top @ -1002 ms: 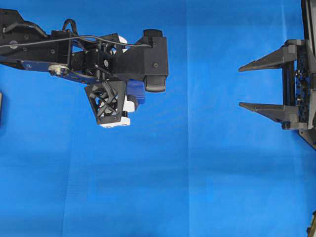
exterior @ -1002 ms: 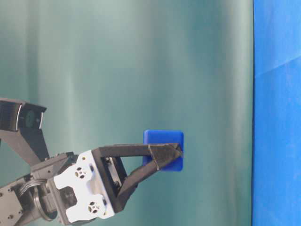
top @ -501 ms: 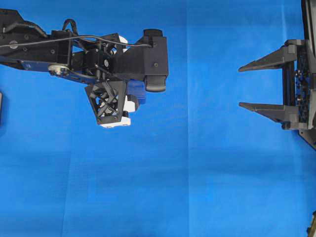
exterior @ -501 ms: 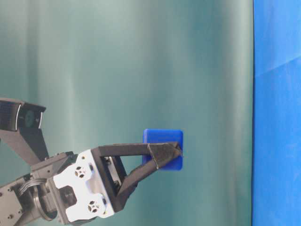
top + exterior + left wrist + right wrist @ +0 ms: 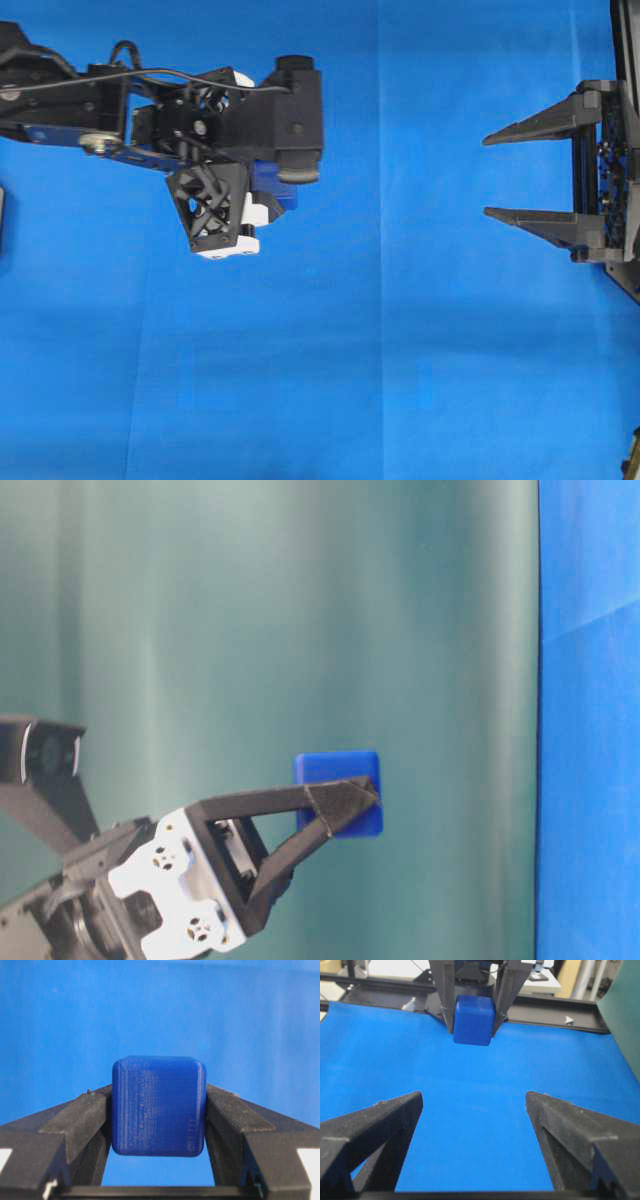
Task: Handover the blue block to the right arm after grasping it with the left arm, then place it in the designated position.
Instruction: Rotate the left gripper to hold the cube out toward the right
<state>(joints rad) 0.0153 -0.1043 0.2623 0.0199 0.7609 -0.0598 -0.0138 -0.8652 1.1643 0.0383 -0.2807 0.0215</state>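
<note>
Dark-blue, the blue block (image 5: pixel 158 1105) sits clamped in the left gripper (image 5: pixel 158 1125), mostly hidden from overhead; the right gripper (image 5: pixel 474 1135) is wide open.

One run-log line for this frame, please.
phase: pre-handover | left gripper: shut on blue block, clear of cloth | right gripper: jaws open, empty, apart

no legible text, labels, brands or nos. in any view
</note>
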